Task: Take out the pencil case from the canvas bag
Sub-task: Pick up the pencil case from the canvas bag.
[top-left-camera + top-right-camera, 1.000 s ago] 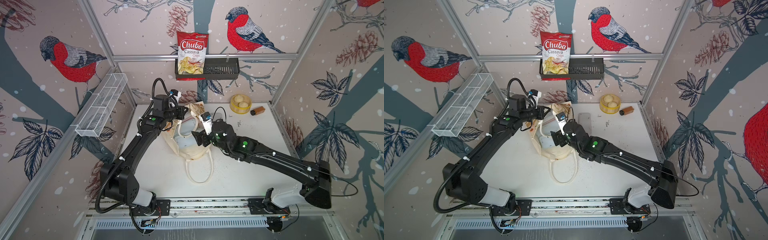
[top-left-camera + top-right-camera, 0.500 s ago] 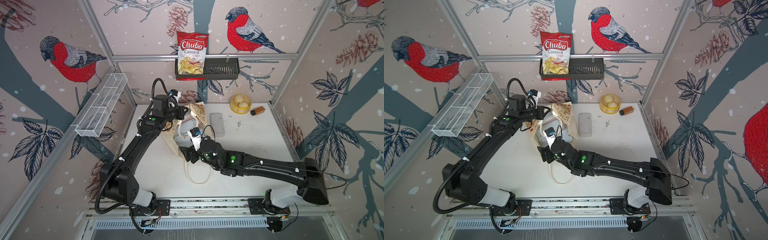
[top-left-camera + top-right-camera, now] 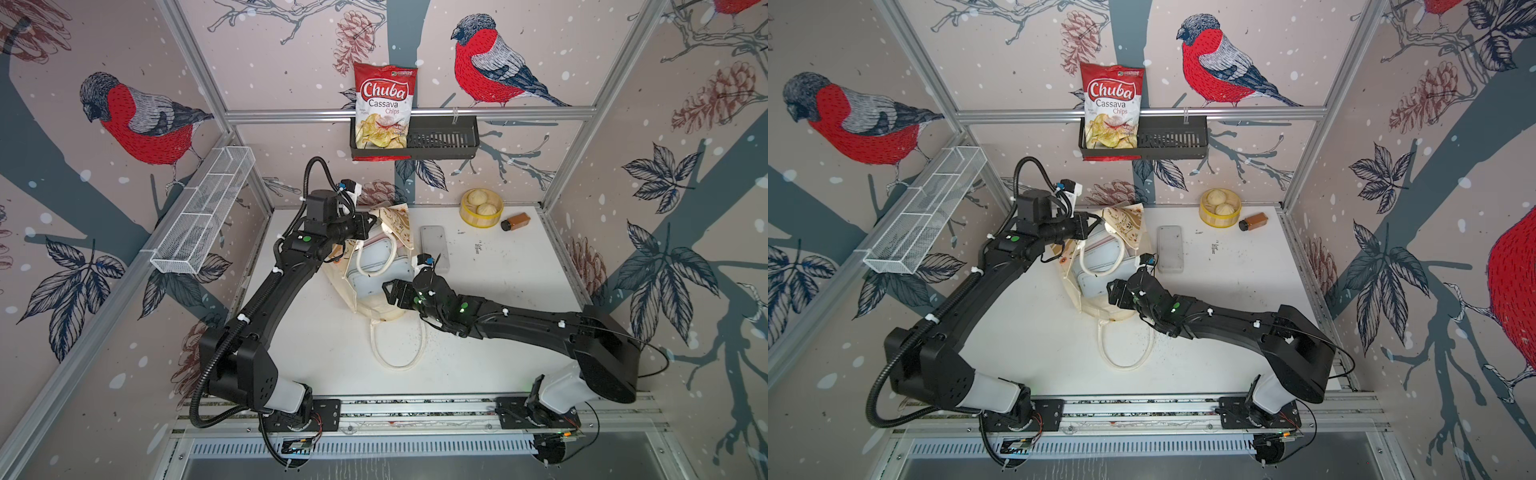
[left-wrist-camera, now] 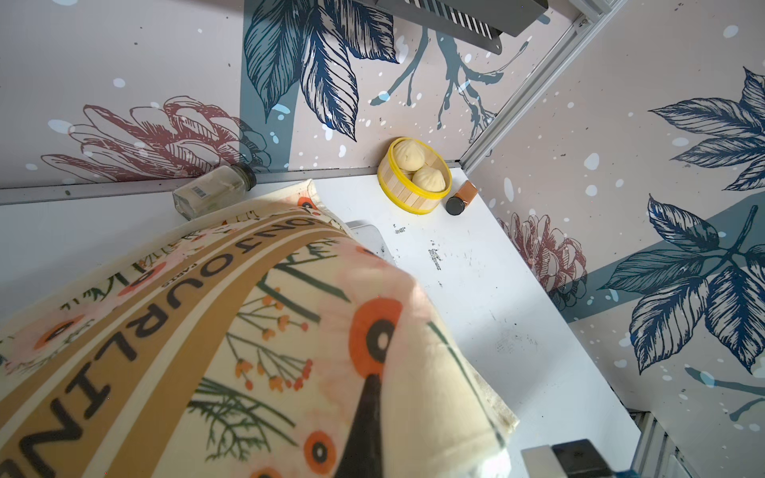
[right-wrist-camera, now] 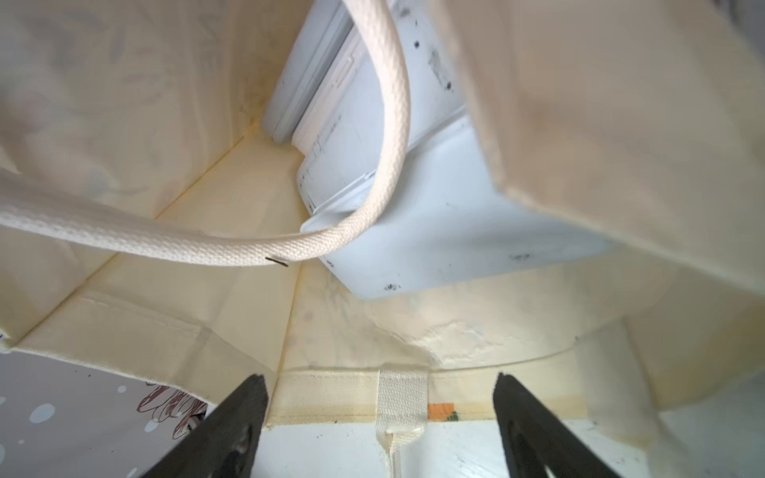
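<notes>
Cream cloth of the canvas bag (image 3: 370, 311) is pinched in the closed left gripper (image 3: 371, 226), its floral side held raised; the right gripper (image 5: 378, 378) — jaws spread wide, empty — sits at the bag's mouth, facing the pale pencil case (image 5: 447, 244) inside. A second ago it was higher up, above the bag's mouth. The bag's lettered band (image 4: 194, 273) reads "ONJOUR"; behind the bag, a red packet (image 3: 384, 108) says "Chuba Cassava Chips".
</notes>
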{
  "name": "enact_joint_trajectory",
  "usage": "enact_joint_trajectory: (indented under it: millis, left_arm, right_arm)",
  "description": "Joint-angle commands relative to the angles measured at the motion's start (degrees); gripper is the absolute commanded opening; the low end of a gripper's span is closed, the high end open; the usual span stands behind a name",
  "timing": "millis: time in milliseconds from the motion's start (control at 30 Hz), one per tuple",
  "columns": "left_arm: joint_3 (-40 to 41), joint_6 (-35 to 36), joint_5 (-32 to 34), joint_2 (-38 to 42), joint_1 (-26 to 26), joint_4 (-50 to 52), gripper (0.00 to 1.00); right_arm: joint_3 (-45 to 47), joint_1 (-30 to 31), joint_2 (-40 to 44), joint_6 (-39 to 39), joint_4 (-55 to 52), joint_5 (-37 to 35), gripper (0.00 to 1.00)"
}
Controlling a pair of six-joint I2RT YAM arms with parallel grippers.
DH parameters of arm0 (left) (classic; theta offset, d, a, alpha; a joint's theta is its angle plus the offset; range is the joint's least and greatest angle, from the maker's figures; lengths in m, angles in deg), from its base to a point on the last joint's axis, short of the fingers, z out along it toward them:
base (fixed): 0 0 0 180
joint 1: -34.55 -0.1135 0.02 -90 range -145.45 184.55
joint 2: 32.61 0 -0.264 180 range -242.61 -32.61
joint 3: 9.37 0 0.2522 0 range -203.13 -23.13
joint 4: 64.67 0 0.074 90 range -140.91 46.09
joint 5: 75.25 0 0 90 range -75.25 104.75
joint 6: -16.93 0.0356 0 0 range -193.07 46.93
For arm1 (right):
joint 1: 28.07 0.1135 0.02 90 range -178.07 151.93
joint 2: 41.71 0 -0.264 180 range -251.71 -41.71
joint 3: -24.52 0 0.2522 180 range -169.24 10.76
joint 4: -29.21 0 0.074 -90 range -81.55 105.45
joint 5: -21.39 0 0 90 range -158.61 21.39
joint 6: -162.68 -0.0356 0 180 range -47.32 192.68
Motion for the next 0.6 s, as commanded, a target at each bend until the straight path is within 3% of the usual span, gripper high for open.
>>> enact_joint_trajectory:
  millis: [0, 333, 567]
  left_arm:
    - [-0.1, -0.7, -1.9, 0.0, 0.0, -4.9, 0.0]
    - [0.1, -1.0, -2.2, -0.4, 0.1, -5.0, 0.0]
    - [0.0, -1.1, -2.5, -0.6, 0.2, -5.0, 0.0]
  right_arm:
    - [-0.3, -0.2, -2.7, -6.4, 6.2, 3.4, 0.96]
    - [-1.6, 0.1, -13.9, -14.8, 16.8, 3.6, 1.0]
    - [-1.4, 0.0, -18.2, -16.4, 23.8, 1.8, 1.0]
